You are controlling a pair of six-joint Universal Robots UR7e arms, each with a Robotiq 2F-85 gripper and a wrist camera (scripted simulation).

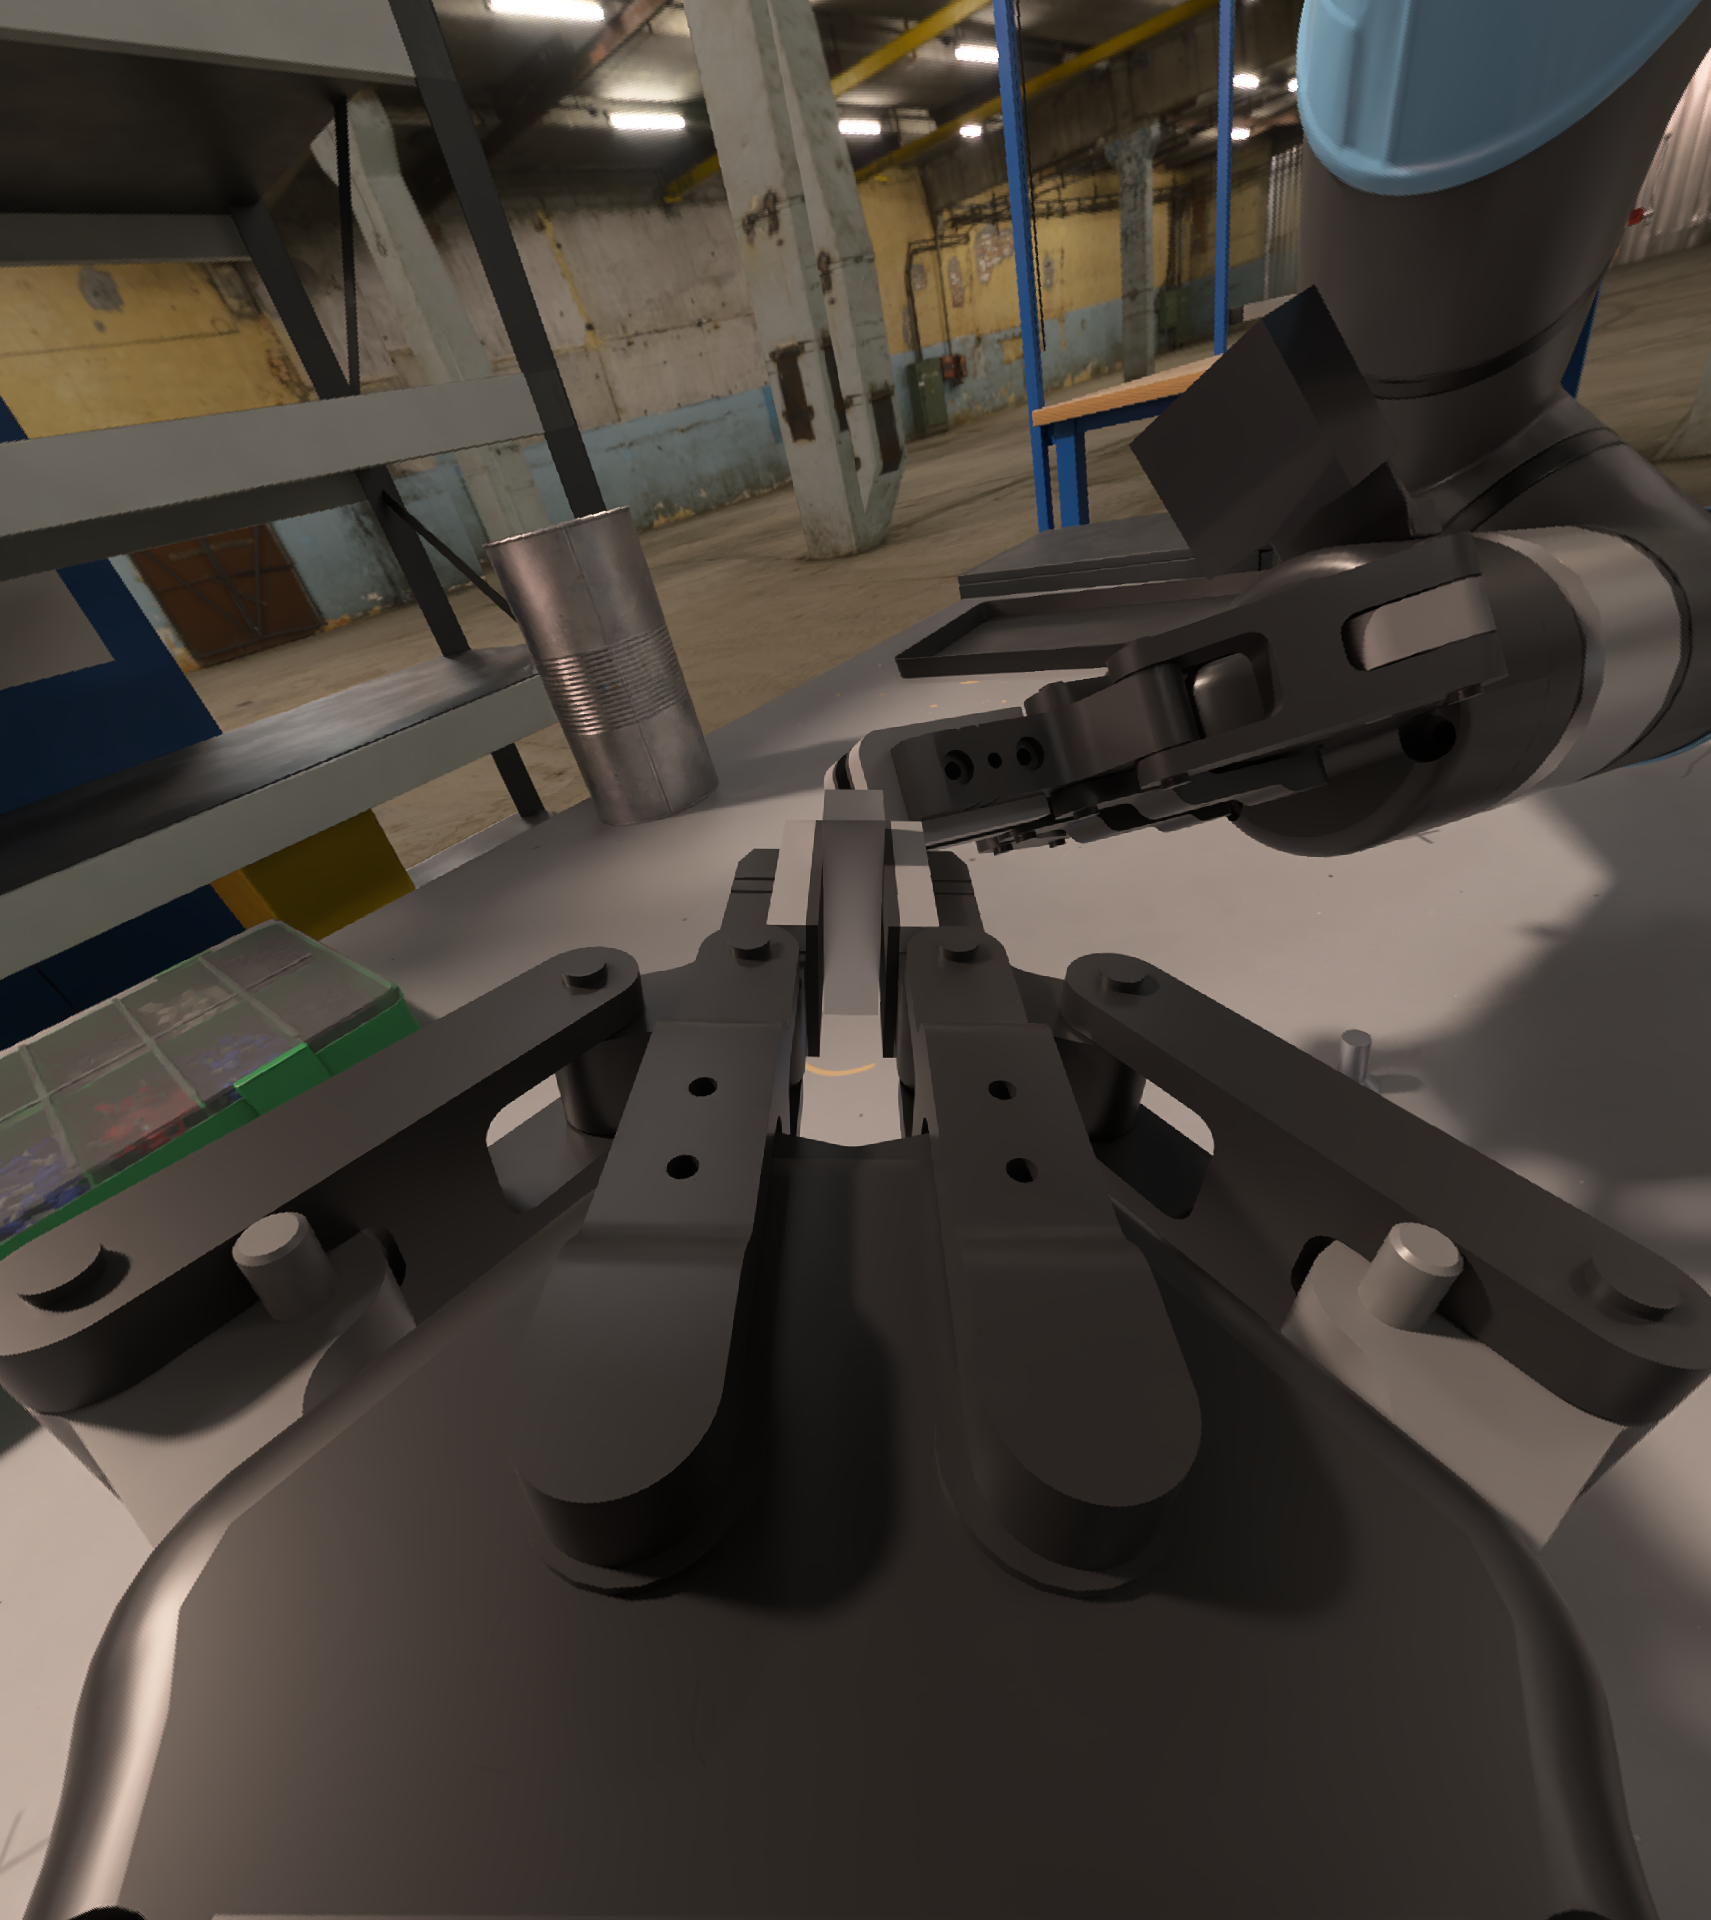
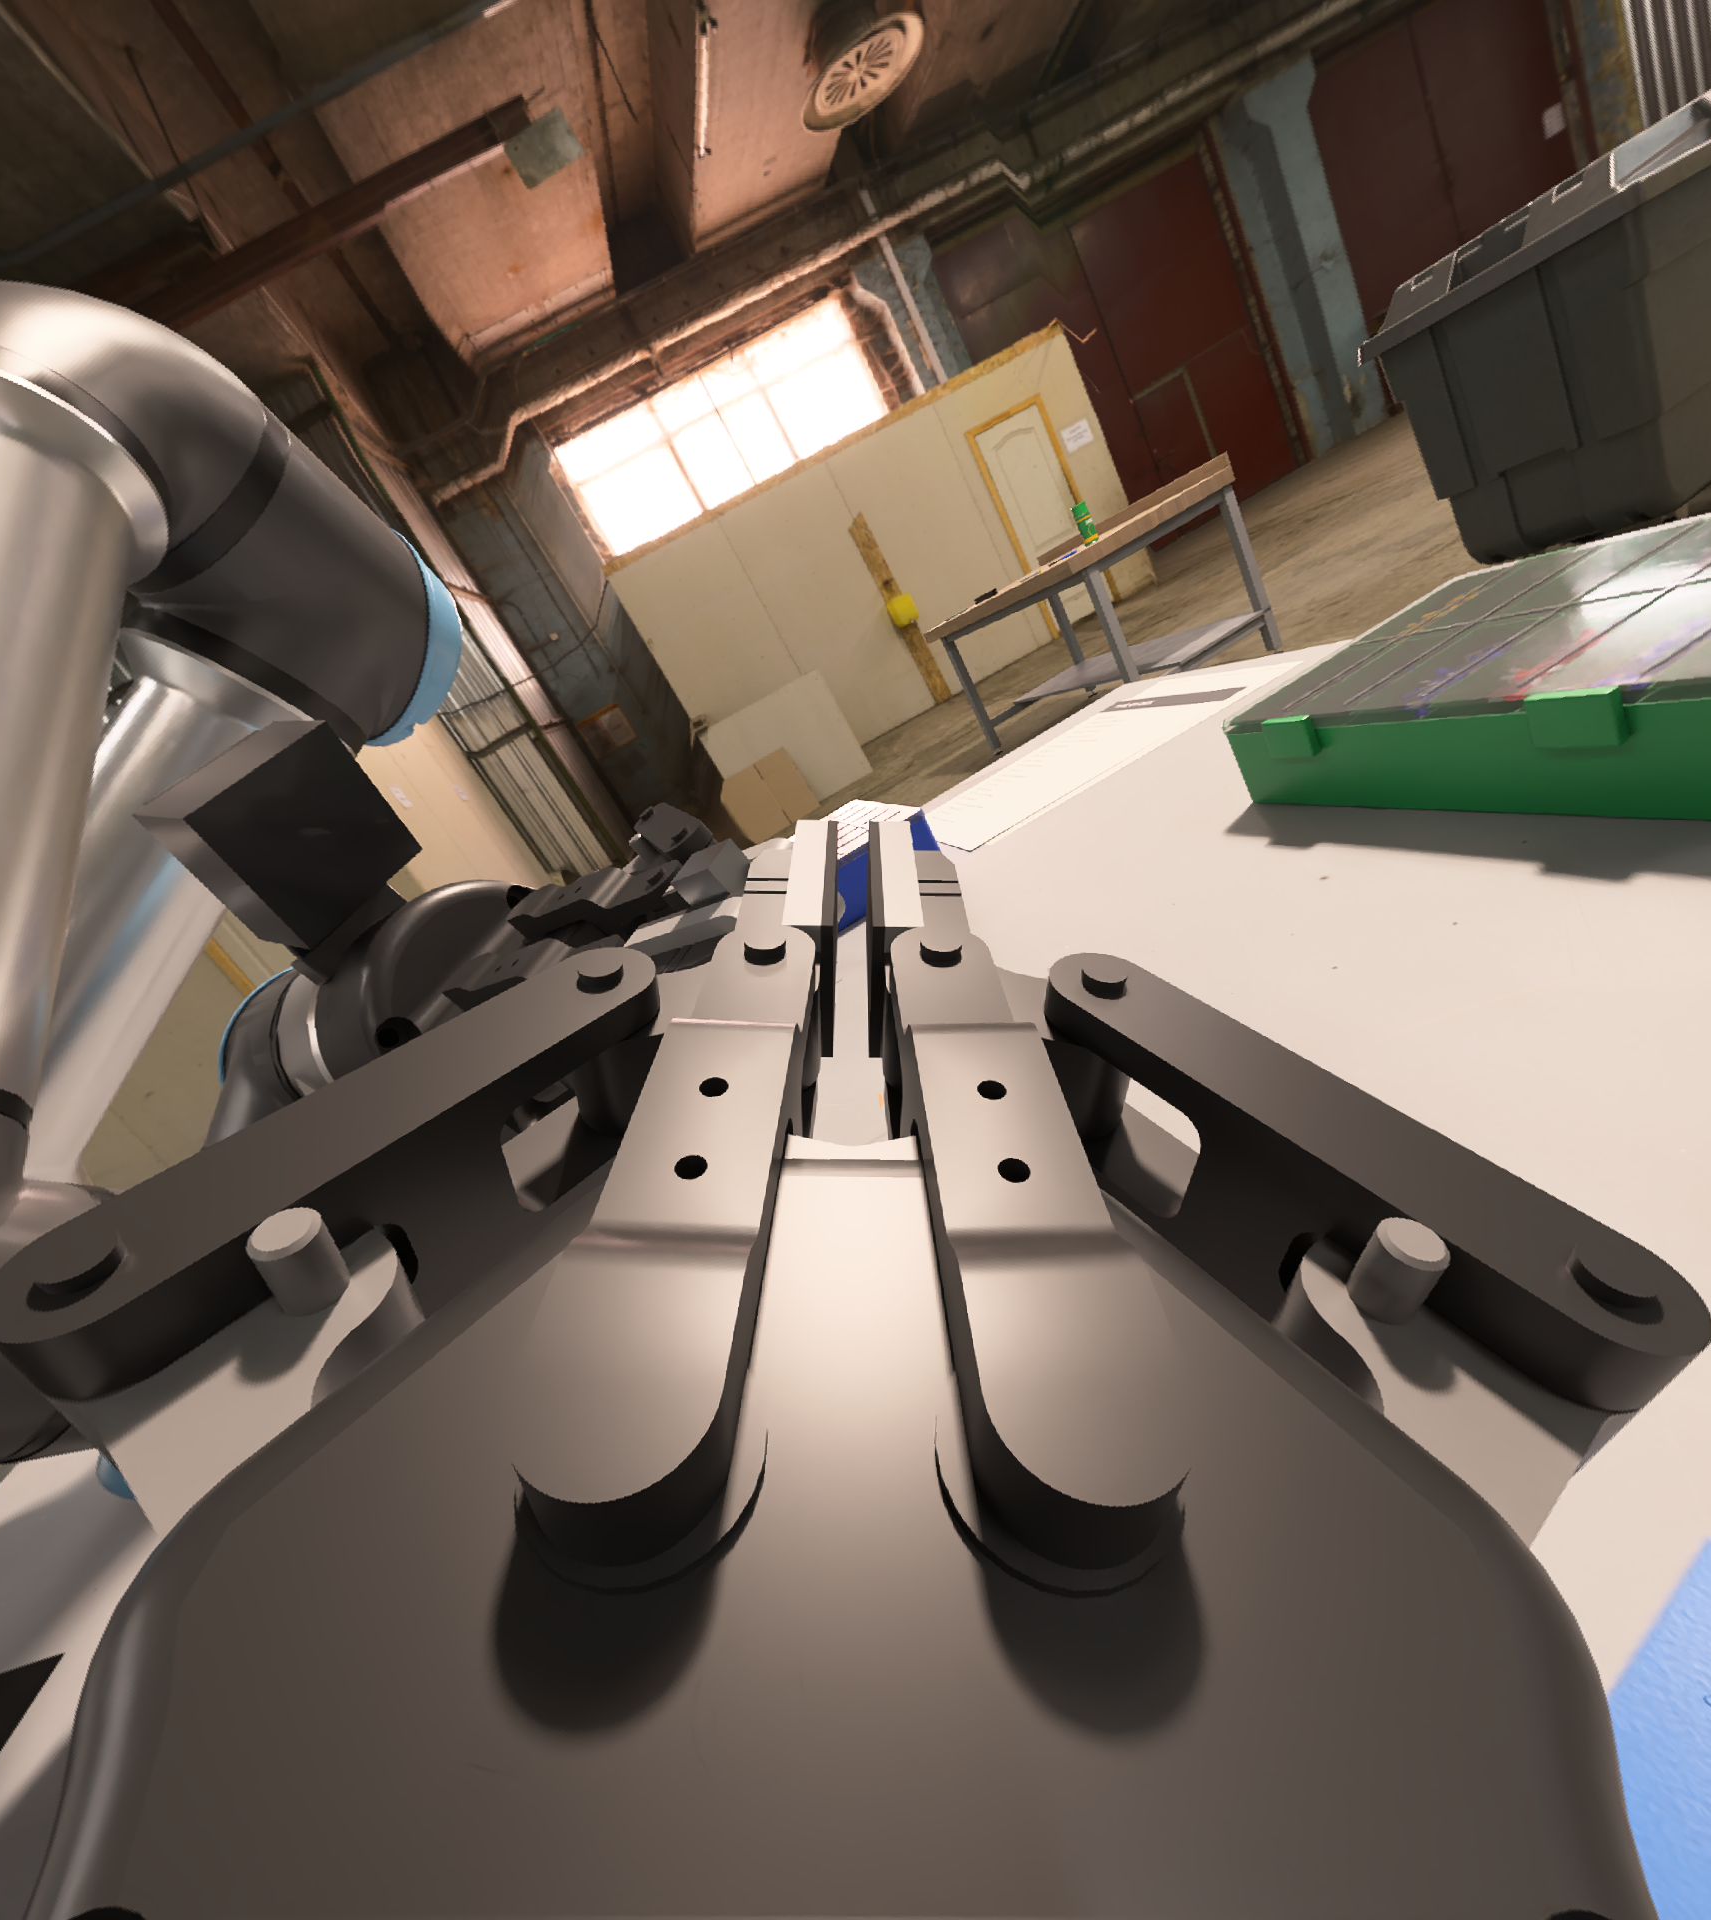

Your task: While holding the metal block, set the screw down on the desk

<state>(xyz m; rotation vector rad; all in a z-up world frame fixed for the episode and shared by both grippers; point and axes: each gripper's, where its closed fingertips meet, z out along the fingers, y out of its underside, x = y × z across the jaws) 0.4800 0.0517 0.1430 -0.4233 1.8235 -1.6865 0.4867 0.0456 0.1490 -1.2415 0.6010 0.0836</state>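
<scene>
My left gripper is shut on the metal block, a silvery bar held just above the grey desk. My right gripper reaches in from the right, its tips just beyond the block's far end. A small rounded black-and-white banded piece, part of the gripper, shows at those tips. In the right wrist view the right gripper has its pads drawn close with a narrow gap, and the screw is hidden. The left gripper lies to its left.
The screw, a small grey pin, stands on the desk to the right. A metal can stands behind the block, a dark tray farther back. A green organiser box and a paper sheet lie on the desk. A shelf rack borders the left.
</scene>
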